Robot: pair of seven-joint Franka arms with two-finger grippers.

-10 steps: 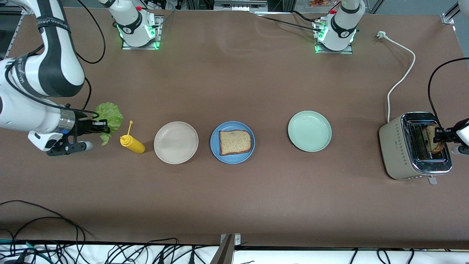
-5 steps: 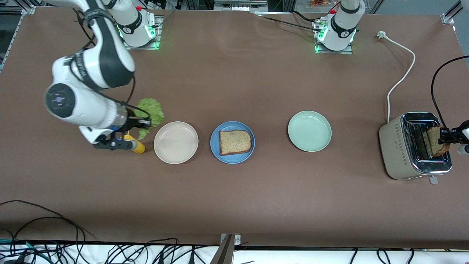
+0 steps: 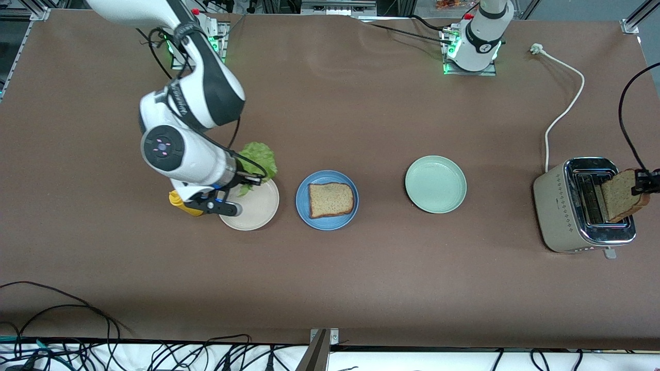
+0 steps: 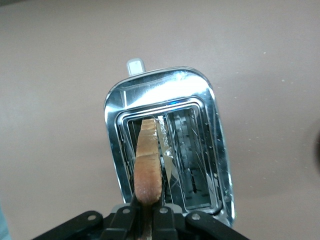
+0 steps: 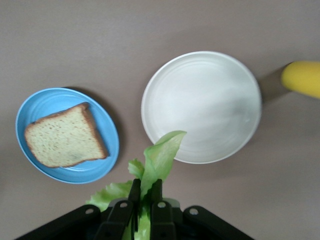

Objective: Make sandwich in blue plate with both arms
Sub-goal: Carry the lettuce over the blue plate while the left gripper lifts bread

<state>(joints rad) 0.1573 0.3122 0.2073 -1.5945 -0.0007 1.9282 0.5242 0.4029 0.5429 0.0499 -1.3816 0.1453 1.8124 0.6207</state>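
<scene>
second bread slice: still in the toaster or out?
Mostly out: the left gripper, shut on the bread slice, holds it above the toaster slot, lower edge still at the opening.

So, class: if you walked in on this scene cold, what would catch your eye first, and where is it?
Probably the right claw holding a ruffled lettuce leaf over the beige plate, beside the blue plate with its bread slice. Next, the left claw lifting a second slice from the toaster at the left arm's end.

Two glossy white arms with dark joint bands, black cables.
</scene>
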